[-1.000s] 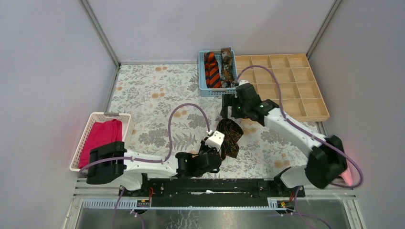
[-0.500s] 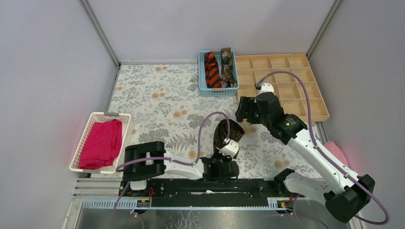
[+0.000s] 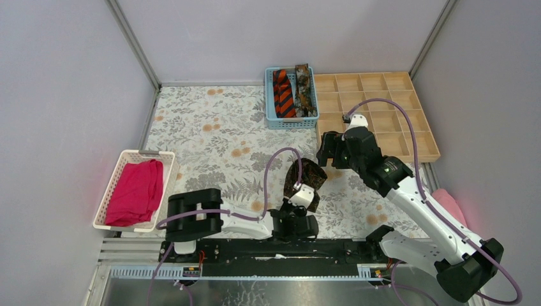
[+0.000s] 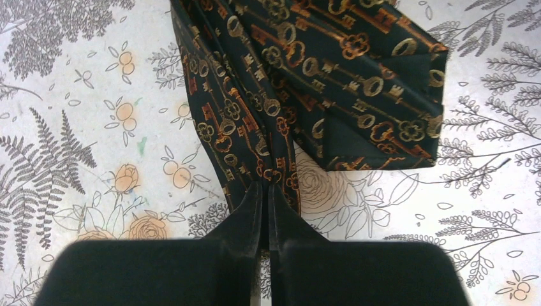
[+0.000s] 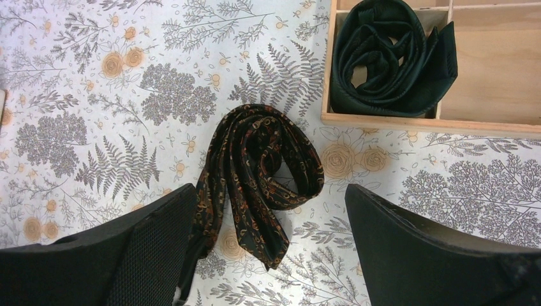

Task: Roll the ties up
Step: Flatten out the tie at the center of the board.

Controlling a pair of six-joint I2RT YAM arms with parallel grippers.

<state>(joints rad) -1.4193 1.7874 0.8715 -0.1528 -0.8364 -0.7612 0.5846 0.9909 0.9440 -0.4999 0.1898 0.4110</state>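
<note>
A dark brown tie with a gold key pattern (image 3: pixel 307 173) lies loosely coiled on the floral cloth, between the two arms. My left gripper (image 4: pixel 265 188) is shut on the near fold of this tie (image 4: pixel 319 70); in the top view the left gripper (image 3: pixel 298 187) sits at the tie's near end. My right gripper (image 5: pixel 268 191) hovers open above the same tie (image 5: pixel 261 159), one finger on each side and apart from it. A black tie (image 5: pixel 389 57) sits coiled in a corner compartment of the wooden tray. An orange-and-black striped tie (image 3: pixel 282 94) and a mottled brown tie (image 3: pixel 304 89) lie in the blue basket (image 3: pixel 268 95).
The wooden compartment tray (image 3: pixel 395 118) stands at the back right, its near left corner under my right arm. A white basket (image 3: pixel 121 167) holding a magenta cloth (image 3: pixel 135 191) is at the left. A pink cloth (image 3: pixel 450 205) lies at the right edge.
My left gripper has come down to the tie's near end and shut on it. My right arm rose and shifted slightly right and now hangs over the tie.
</note>
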